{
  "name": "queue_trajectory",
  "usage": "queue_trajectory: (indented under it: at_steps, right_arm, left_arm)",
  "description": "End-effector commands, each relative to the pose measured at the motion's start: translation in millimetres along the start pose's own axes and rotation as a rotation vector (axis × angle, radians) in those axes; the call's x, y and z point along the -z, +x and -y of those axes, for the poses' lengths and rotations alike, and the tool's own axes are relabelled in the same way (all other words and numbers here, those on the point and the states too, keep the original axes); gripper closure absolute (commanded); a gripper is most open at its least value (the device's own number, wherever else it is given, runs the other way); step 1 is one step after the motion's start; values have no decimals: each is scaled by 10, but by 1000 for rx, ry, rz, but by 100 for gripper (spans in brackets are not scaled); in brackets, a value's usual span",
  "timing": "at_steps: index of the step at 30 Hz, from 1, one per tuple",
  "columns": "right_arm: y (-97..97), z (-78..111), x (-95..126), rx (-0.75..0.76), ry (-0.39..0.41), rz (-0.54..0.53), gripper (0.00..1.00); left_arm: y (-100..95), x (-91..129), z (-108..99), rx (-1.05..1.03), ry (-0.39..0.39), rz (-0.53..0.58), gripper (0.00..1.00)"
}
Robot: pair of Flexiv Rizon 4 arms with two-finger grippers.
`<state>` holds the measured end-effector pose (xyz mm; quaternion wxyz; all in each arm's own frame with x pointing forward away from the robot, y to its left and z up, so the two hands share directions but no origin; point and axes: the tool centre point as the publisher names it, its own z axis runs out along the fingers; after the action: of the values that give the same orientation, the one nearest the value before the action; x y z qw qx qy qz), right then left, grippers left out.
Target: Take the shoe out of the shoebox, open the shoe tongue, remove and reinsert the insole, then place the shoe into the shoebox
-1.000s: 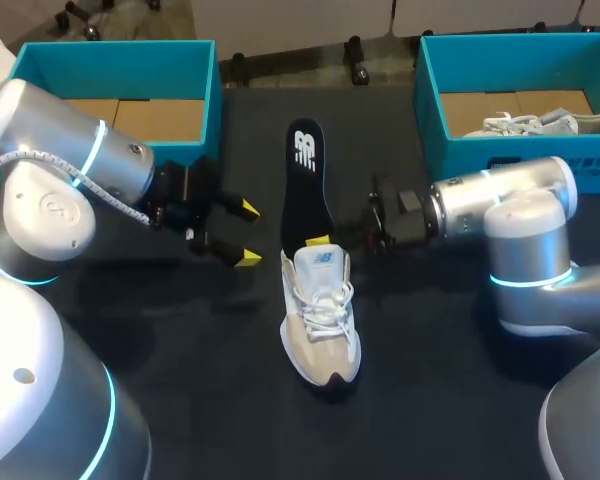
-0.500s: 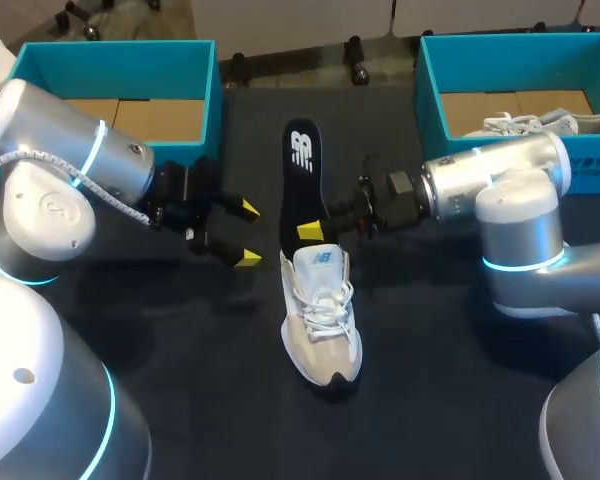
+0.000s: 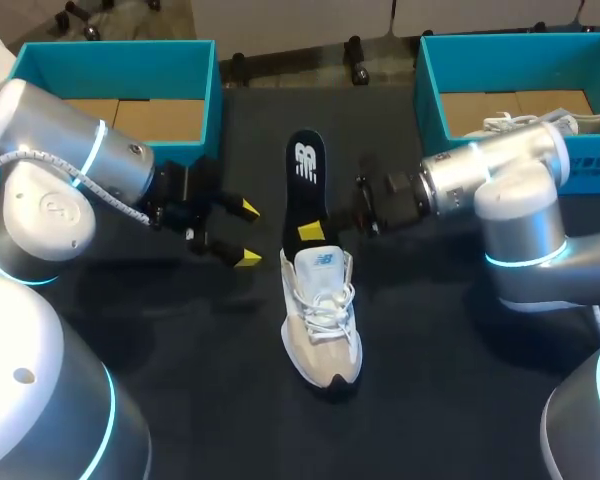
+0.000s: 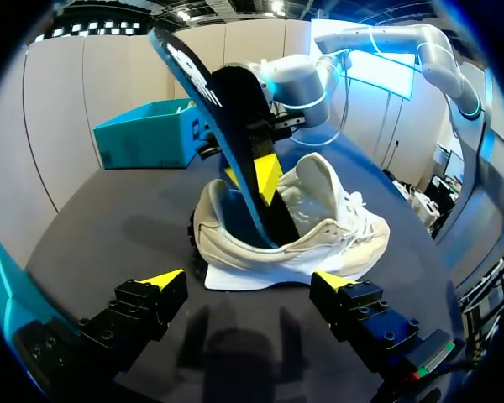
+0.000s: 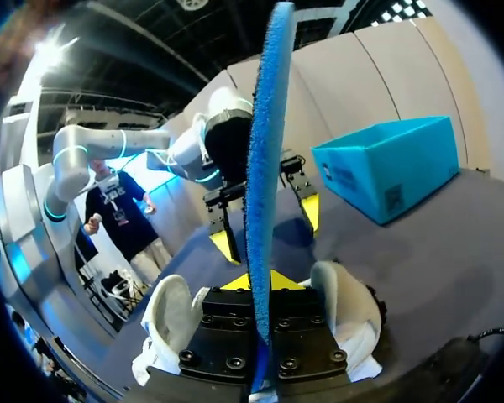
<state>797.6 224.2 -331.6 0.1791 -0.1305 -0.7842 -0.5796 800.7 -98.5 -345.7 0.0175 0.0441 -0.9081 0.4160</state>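
Note:
A beige and white shoe [image 3: 321, 318] lies on the dark table, toe toward the front edge. A dark insole [image 3: 305, 183] with a white logo sticks up out of its opening and leans toward the back. My right gripper [image 3: 311, 232] is shut on the insole just above the shoe's collar. In the right wrist view the insole's blue edge [image 5: 263, 159] rises from between that gripper's [image 5: 261, 284] yellow tips, with the shoe [image 5: 344, 312] under them. My left gripper [image 3: 246, 233] hangs open left of the shoe. In its own view the left gripper [image 4: 248, 281] faces the shoe [image 4: 328, 227] and insole [image 4: 223, 105].
A teal shoebox [image 3: 116, 68] with a cardboard floor stands at the back left. A second teal box [image 3: 450, 150] at the back right holds another pale shoe [image 3: 540, 122]. My right arm lies just in front of that box.
My right gripper has closed on the insole just above the shoe. Its arm has swung toward the back. My left arm has kept still.

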Motion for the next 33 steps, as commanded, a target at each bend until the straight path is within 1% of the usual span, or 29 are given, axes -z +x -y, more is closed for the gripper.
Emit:
queue_trajectory:
  at_steps: [1,9,16,18,19,20,23,25,28,33]
  right_arm:
    - [54,111,-28,-20,5,8,100]
    - [168,320,-53,-86,13,5,100]
    - [192,375,-75,-115,30,-4,100]
    - [192,343,-65,-110,36,-4,100]
    - [195,314,-62,-103,38,-2,98]
    - [197,287,-57,-95,39,-1,96]
    - [196,195,-50,-74,51,5,83]
    - [190,156,-36,-65,52,6,76]
    - [184,105,-25,-52,59,7,75]
    - [153,27,22,-32,65,16,76]
  left_arm:
    - [6,-4,1,1,-3,2,0]
    - [6,-4,1,1,-3,2,0]
    - [6,-4,1,1,-3,2,0]
    - [6,-4,1,1,-3,2,0]
    - [6,-4,1,1,-3,2,0]
    - [6,-4,1,1,-3,2,0]
    - [6,-4,1,1,-3,2,0]
    - [6,-4,1,1,-3,2,0]
    - [6,-4,1,1,-3,2,0]
    - [6,-4,1,1,-3,2,0]
